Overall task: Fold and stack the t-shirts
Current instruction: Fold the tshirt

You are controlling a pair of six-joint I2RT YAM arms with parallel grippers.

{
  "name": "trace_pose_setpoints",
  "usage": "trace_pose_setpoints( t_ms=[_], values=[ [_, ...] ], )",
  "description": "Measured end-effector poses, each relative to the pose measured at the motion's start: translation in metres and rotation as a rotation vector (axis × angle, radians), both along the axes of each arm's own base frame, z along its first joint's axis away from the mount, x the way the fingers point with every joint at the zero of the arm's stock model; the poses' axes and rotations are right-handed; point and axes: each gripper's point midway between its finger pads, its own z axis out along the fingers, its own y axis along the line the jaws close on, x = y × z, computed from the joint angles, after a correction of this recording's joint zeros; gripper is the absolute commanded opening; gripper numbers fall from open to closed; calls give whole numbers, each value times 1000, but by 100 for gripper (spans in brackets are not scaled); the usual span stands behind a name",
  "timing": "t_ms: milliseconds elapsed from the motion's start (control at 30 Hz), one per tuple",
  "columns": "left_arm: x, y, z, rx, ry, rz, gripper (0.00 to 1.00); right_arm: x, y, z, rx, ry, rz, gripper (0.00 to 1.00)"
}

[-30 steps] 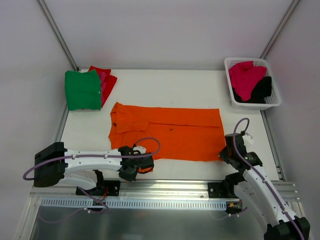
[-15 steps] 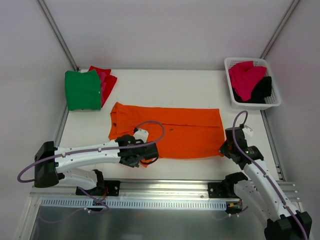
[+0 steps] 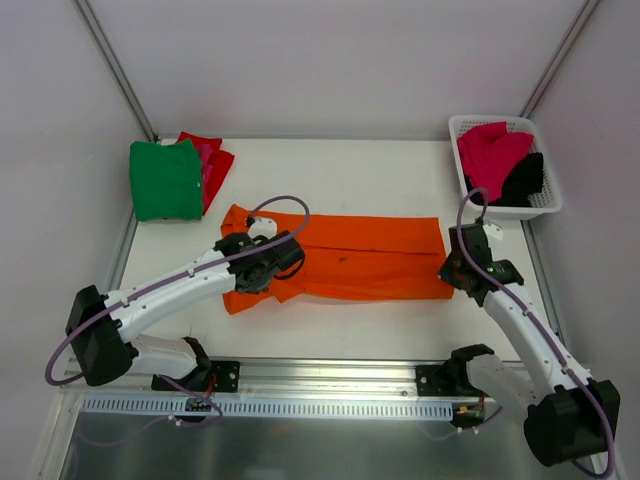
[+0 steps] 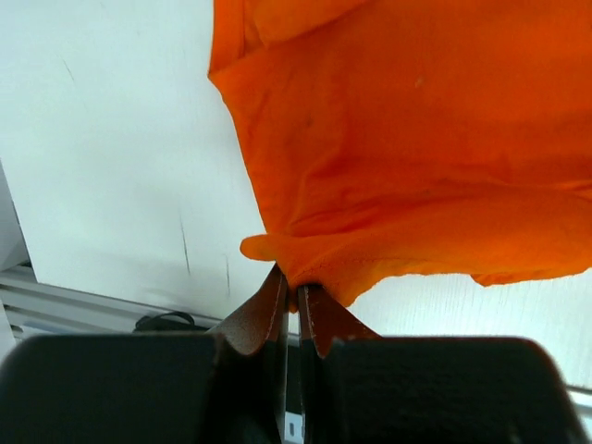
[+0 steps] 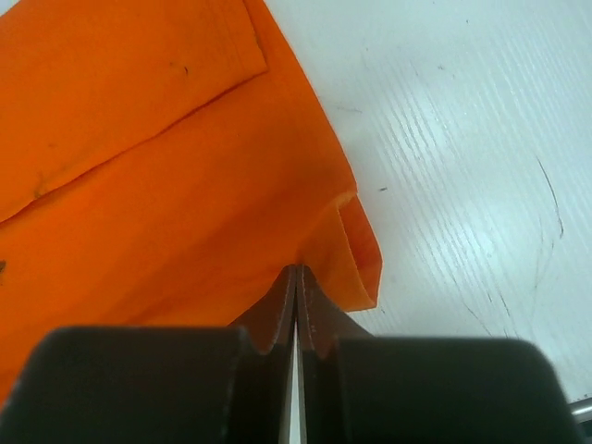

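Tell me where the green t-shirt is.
In the top view, the green t-shirt lies folded at the far left corner of the table, partly covering the red t-shirt, beyond the left end of the orange t-shirt.

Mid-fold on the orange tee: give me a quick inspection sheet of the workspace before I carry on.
Surface: white table, faint scuff marks.
Job's things: orange t-shirt spread lengthwise mid-table; green t-shirt folded on a red t-shirt at the far left corner; pink t-shirt and black t-shirt bundled in the white basket at far right.
Clutter: nothing seen.
Grippers: left gripper shut on the orange t-shirt's near left edge; right gripper shut on its near right corner.
Cables: left purple cable and right purple cable loop up off the wrists; the right one passes close to the basket.
Surroundings: white walls; metal rail along the near edge.
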Motion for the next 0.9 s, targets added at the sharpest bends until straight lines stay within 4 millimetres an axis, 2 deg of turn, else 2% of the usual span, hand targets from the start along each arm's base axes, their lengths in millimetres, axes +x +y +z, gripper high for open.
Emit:
trace_pose_setpoints(
  t_ms=[167, 467, 633, 900],
  values=[
    [30, -4, 4, 24, -17, 34, 0, 26, 3, 0, -26, 38, 17, 0],
    [76, 3, -3, 73, -10, 145, 0, 53, 2, -15, -33, 102, 33, 1],
    [89, 15, -15, 108, 15, 197, 0, 67, 1, -19, -27, 116, 32, 1],
    [108, 33, -10, 91, -13, 268, 0, 92, 5, -17, -16, 117, 39, 1]
  ],
)
